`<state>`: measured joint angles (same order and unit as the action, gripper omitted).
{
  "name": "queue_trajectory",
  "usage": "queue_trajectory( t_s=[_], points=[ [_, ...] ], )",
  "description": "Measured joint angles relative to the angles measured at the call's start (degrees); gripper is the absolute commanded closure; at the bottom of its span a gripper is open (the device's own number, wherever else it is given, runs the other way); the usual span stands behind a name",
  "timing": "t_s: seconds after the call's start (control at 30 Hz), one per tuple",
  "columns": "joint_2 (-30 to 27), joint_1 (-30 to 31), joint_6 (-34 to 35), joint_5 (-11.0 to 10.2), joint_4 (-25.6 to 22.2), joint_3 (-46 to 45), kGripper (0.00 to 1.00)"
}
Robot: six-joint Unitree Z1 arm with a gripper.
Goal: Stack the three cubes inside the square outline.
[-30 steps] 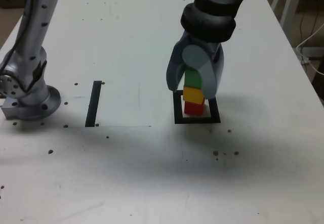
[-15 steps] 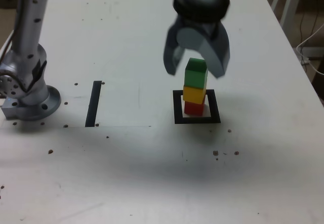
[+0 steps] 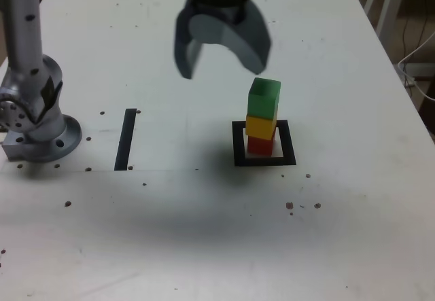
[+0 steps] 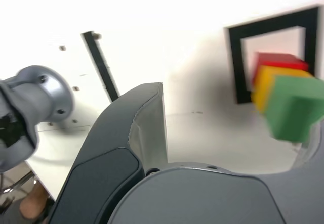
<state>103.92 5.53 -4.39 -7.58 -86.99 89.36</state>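
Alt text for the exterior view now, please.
Green cube on yellow cube on red cube, stacked inside the black square outline. Open gripper fingers, blurred, hang clear of the stack, toward the exterior view's left.

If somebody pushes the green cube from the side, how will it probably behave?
The green cube would probably slide or tip off the yellow cube, because only that narrow stack supports it. It seems stiff, with flat faces and clear edges, so it likely would not roll far. A harder push might also bring down the yellow one.
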Motion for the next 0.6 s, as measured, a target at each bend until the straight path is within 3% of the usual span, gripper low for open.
queue_trajectory(
  t_s=[0.33,0.6],
  points=[
    [-9.64,-4.13,0.52,0.45,6.6,-15.97,0.0],
    [-16.5,-4.93,1.79,3.89,13.13,-28.13,0.0]
  ],
)
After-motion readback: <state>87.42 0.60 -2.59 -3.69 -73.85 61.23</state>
